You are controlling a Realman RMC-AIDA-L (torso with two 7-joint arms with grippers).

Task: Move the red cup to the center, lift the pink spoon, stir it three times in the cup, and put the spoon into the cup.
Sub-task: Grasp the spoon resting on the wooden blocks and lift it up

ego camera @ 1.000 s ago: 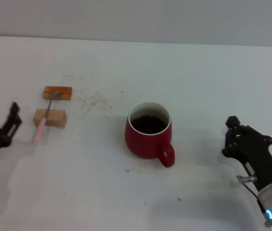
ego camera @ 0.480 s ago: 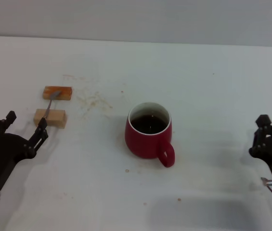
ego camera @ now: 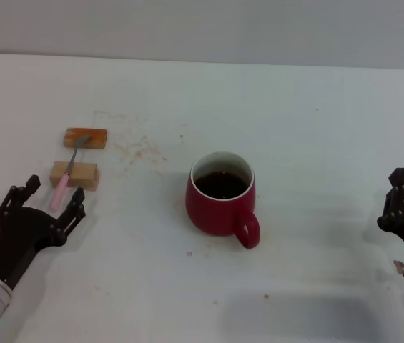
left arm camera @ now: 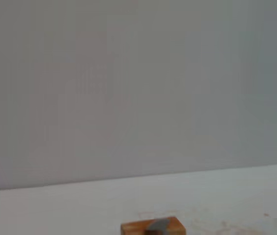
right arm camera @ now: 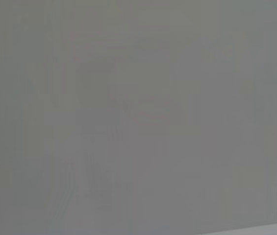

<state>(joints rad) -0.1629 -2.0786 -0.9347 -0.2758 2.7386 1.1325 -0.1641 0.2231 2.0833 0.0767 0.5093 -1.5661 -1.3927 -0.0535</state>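
Spanning every view, the white bench (ego camera: 316,128) meets a grey wall; only the head view shows the red cup (ego camera: 221,194) mid-bench, the left tool (ego camera: 50,205) spread empty beside the pink spoon (ego camera: 63,179) bridging two blocks (ego camera: 74,175), right tool (ego camera: 400,196) unreadable

The red cup (ego camera: 221,194) stands upright near the table's (ego camera: 316,143) middle, dark liquid inside, handle toward the robot. The pink spoon (ego camera: 67,174) lies across two blocks well to its left, bowl end farthest.
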